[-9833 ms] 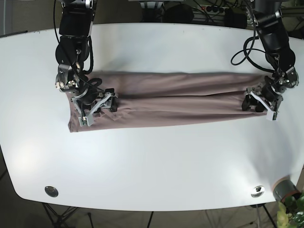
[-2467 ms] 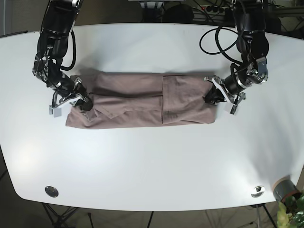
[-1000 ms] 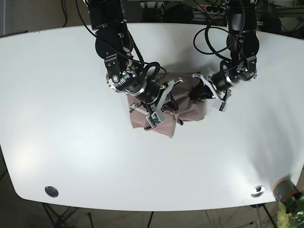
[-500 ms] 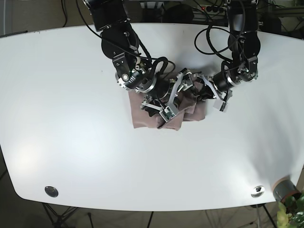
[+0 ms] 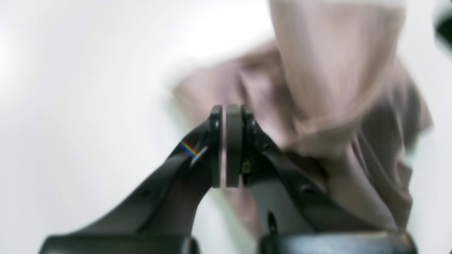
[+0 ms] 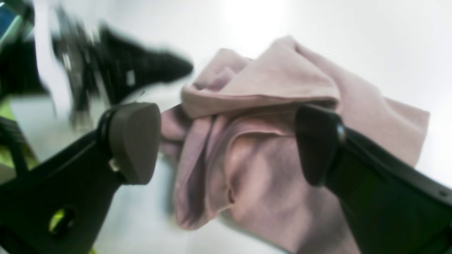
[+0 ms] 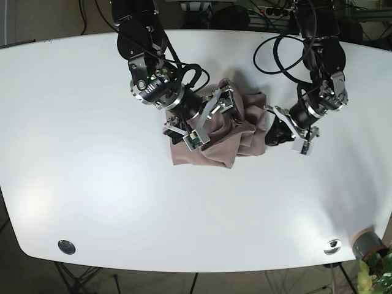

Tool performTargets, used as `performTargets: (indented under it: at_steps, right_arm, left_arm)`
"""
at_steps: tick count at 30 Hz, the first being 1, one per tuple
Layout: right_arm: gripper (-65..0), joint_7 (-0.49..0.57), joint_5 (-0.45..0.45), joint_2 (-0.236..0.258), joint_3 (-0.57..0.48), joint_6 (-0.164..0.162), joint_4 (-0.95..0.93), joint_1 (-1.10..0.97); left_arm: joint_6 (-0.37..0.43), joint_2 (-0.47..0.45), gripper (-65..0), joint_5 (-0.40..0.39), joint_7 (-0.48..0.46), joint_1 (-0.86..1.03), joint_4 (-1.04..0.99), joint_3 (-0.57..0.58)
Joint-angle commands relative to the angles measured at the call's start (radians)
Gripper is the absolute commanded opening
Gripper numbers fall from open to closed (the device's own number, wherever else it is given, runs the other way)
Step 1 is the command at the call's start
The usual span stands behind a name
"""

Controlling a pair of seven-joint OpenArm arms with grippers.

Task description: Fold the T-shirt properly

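Note:
The mauve T-shirt [image 7: 242, 136] lies bunched in a rumpled heap at the table's middle, its layers uneven. My right gripper [image 7: 211, 117] hovers over the heap's left half; in the right wrist view it [image 6: 224, 143] is open wide, the folded cloth [image 6: 268, 141] showing between and beyond the fingers. My left gripper [image 7: 275, 133] sits at the heap's right edge. In the left wrist view it [image 5: 227, 148] is shut, pads pressed together, with the T-shirt [image 5: 335, 88] blurred beyond the tips.
The white table [image 7: 92, 184] stretches wide on all sides of the heap. Two metal discs [image 7: 66, 246] [image 7: 332, 246] sit near its front edge. A potted plant [image 7: 369, 246] stands past the front right corner. Cables hang at the back.
The right gripper has let go of the cloth and pulled back up and left. The left gripper has slid right and down, off the shirt's edge. The heap stays bunched.

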Motion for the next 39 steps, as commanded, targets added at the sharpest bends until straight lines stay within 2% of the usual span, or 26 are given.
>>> performTargets:
  at_steps: [1,5,12,16,26,30,32,36,39]
  right_arm:
    - [-8.2,0.026,0.041,0.001,0.001,0.006,0.037,0.006]
    - [-8.2,0.026,0.09,0.041,0.041,0.004,0.033,-0.011]
    - [-8.2,0.026,0.114,0.05,0.07,0.004,-0.055,-0.008]
    - [-8.2,0.026,0.116,0.04,0.064,0.004,-0.159,0.038]
    - [-8.2,0.029,0.114,-0.071,-0.013,0.004,-0.377,0.199]
    - [-8.2,0.032,0.117,-0.072,-0.095,0.004,-0.428,0.292]
    - [-8.2,0.032,0.148,-0.072,-0.138,0.004,-0.431,0.343]
    - [-8.2,0.03,0.249,-0.072,-0.143,0.003,-0.402,0.383]
    - [-8.2,0.026,0.26,-0.072,-0.141,0.003,-0.368,0.389]
  left_arm:
    - [-0.004,-0.013,-65.0,-0.017,-0.018,0.006,0.038,-0.029]
    - [-0.004,-0.048,-65.0,-0.017,-0.018,0.018,0.042,-0.127]
    - [-0.004,-0.122,-65.0,-0.016,-0.018,0.043,0.0,-0.25]
    - [-0.004,-0.128,-65.0,-0.016,-0.018,0.046,-0.016,-0.289]
    - [-0.004,-0.125,-65.0,-0.016,-0.018,0.08,-0.014,-0.368]
    - [-0.004,-0.123,-65.0,-0.014,-0.018,0.08,-0.013,-0.416]
    - [-0.004,-0.125,-65.0,-0.016,-0.018,0.08,-0.008,-0.417]
    - [-0.004,-0.126,-65.0,-0.016,-0.018,0.08,-0.007,-0.419]
    - [-0.004,-0.126,-65.0,-0.016,-0.018,0.075,-0.007,-0.416]
